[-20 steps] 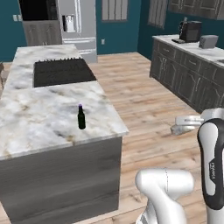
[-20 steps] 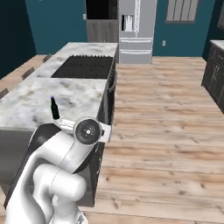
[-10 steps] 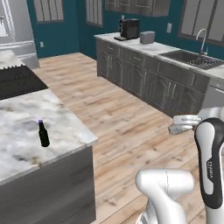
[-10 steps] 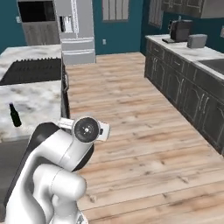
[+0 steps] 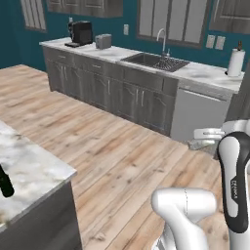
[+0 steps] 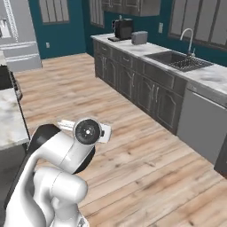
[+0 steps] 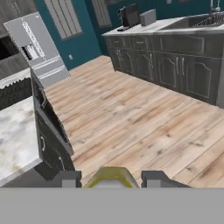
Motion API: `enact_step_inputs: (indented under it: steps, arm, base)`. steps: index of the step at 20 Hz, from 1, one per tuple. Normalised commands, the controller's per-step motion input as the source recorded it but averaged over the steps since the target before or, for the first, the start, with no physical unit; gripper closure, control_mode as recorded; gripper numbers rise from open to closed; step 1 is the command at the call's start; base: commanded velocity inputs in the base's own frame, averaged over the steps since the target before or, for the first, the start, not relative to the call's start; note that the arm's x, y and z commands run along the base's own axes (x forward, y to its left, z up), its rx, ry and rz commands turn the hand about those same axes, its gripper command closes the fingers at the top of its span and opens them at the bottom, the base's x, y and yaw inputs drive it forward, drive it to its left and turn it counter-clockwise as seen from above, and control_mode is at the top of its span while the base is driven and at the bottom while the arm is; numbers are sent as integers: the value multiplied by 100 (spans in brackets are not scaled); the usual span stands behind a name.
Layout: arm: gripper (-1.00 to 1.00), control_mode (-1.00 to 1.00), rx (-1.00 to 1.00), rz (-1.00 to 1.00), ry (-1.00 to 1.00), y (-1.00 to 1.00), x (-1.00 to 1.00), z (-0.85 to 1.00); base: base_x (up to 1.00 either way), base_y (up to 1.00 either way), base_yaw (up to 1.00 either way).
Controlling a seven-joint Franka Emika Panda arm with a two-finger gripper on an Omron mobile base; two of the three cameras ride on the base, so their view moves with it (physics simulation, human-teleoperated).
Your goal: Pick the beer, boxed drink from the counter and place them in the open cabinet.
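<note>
- Hand: seen from its own camera, its two dark fingers stand a little apart with a pale yellow-topped thing clamped between them. By its colour this is judged to be the boxed drink.
- From the left base camera, the hand is a white shape at the right edge, held out level in front of a pale dishwasher.
- At far left in that view, the marble corner of the desk juts in. The dark beer stands on it near the left edge, partly cut off, well apart from the hand.
- Across the wooden floor runs a long worktop on dark grey base cabinets.
- Along it, left to right: a black coffee machine, a grey toaster, a sink with a tap, and a paper-towel roll.
- Step in hand, as a judgement: carrying the carton to the open cabinet. That cabinet cannot be made out, so the base likely has more turning to do.
- To do this well, keep the grip steady and the carton upright. Hold the arm tucked in, clear of the worktop and the dishwasher front.
- Containers: the sink basin looks dark, and its contents cannot be told. All the base cabinet doors are closed.
- One of two items is in the grip, and the bottle waits on the desk.
</note>
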Motion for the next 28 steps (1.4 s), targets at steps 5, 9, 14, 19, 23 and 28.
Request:
enact_step_inputs:
  steps: [5, 9, 14, 19, 23, 28]
  arm:
    - [100, 100, 0, 0, 0, 0, 0, 0]
    - [100, 100, 0, 0, 0, 0, 0, 0]
    - [100, 100, 0, 0, 0, 0, 0, 0]
    - [100, 100, 0, 0, 0, 0, 0, 0]
    - [100, 100, 0, 0, 0, 0, 0, 0]
    - [100, 100, 0, 0, 0, 0, 0, 0]
  base:
    - [0, -11, -53]
    - [0, -6, -53]
    - [3, -3, -52]
    - [17, 0, -48]
    - [43, 4, -40]
    - [66, 26, -24]
